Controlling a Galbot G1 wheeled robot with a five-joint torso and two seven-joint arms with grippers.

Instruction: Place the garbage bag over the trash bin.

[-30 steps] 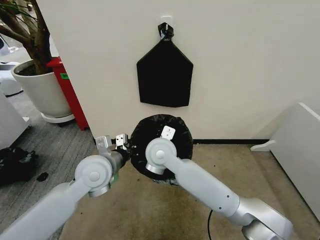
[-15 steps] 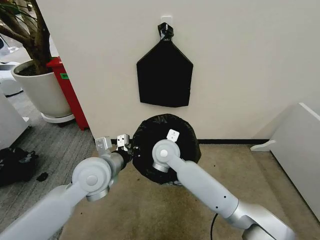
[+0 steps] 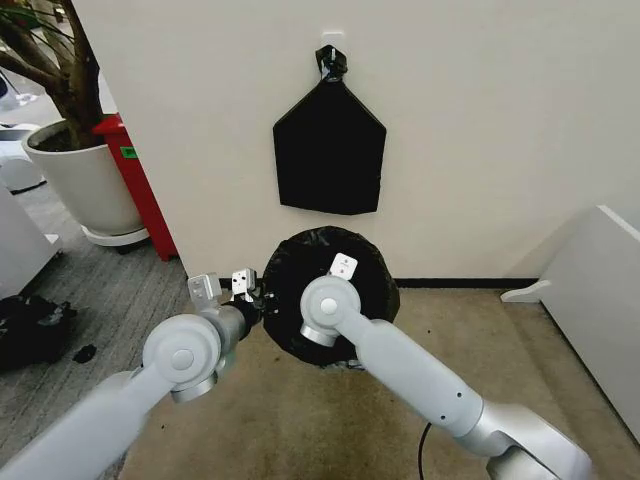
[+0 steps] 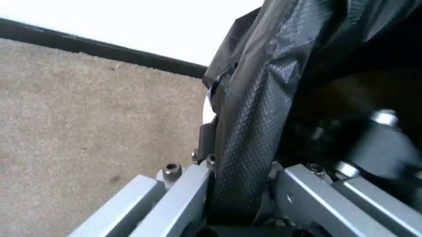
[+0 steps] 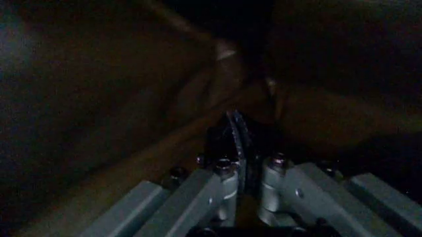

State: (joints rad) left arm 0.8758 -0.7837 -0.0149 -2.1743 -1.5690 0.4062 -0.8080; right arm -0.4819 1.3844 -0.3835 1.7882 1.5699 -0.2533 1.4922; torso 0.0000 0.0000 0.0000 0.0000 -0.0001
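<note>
The glossy black garbage bag [image 3: 325,290] is draped round over the trash bin on the carpet against the wall. Of the trash bin, a pale sliver of rim [image 4: 207,106] peeks out beside the film in the left wrist view. My left gripper [image 3: 260,297] is at the bag's left edge, and the left wrist view has that gripper [image 4: 242,197] shut on a fold of the crinkly film [image 4: 257,123]. My right wrist [image 3: 325,310] sits over the bag's middle. In the dark right wrist view my right gripper [image 5: 239,165] is shut on nothing.
A flat black house-shaped bundle [image 3: 330,150] hangs on the wall just above. A large white plant pot [image 3: 85,185] and a red stand [image 3: 140,190] are at the left, a white panel [image 3: 590,290] at the right, and a dark heap [image 3: 35,325] on the floor at far left.
The bag's outline widened to the right, then drew back a little as my right wrist eased left. The left arm barely moved.
</note>
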